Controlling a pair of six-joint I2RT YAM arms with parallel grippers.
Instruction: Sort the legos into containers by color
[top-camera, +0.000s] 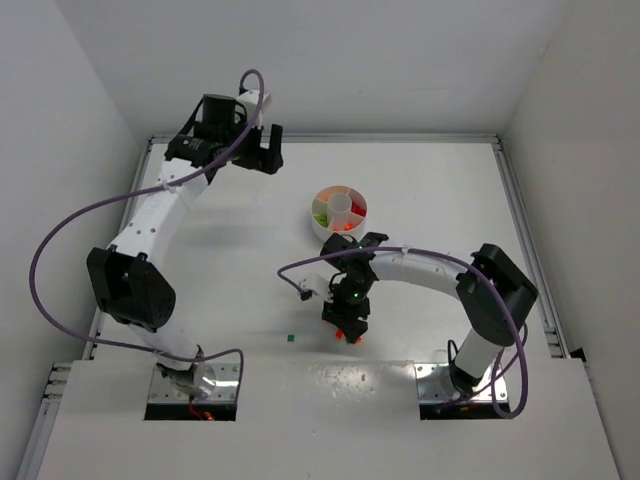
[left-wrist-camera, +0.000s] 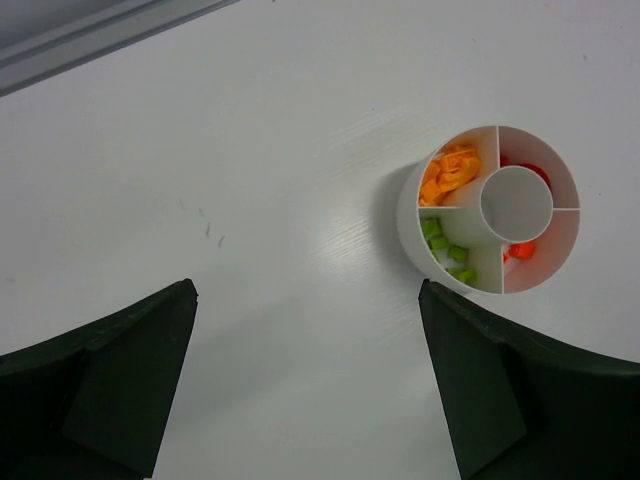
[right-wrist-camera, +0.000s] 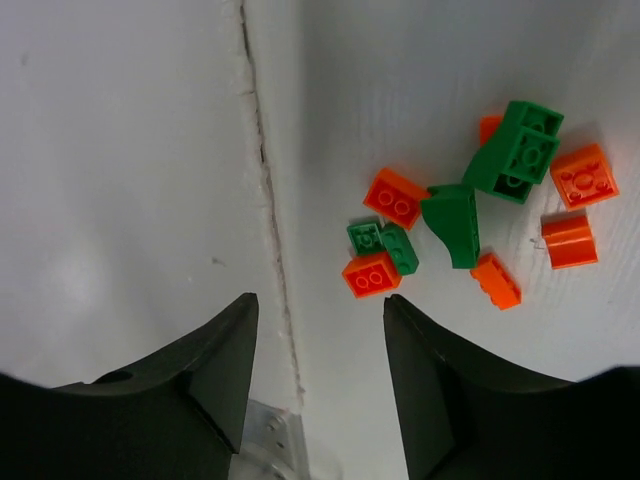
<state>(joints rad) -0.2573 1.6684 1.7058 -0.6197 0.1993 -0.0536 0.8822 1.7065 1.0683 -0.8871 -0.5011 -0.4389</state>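
Note:
The white round dish (top-camera: 318, 222) stands mid-table, split into wedge containers around a central hub (left-wrist-camera: 516, 203). In the left wrist view its wedges hold orange legos (left-wrist-camera: 450, 172), green legos (left-wrist-camera: 447, 248) and red ones (left-wrist-camera: 535, 172). My left gripper (top-camera: 265, 150) hovers up and left of the dish (left-wrist-camera: 410, 215), open and empty (left-wrist-camera: 307, 290). My right gripper (top-camera: 347, 325) hangs open over a loose pile of legos. In its wrist view an orange brick (right-wrist-camera: 370, 274), small green bricks (right-wrist-camera: 382, 245) and a larger green piece (right-wrist-camera: 522, 150) lie just beyond and right of the empty gripper (right-wrist-camera: 320, 305).
A lone green brick (top-camera: 290, 339) lies on the table left of the right gripper. A seam (right-wrist-camera: 262, 180) in the table surface runs past the pile, with a metal bracket (right-wrist-camera: 270, 435) at its near end. Walls enclose the table on three sides.

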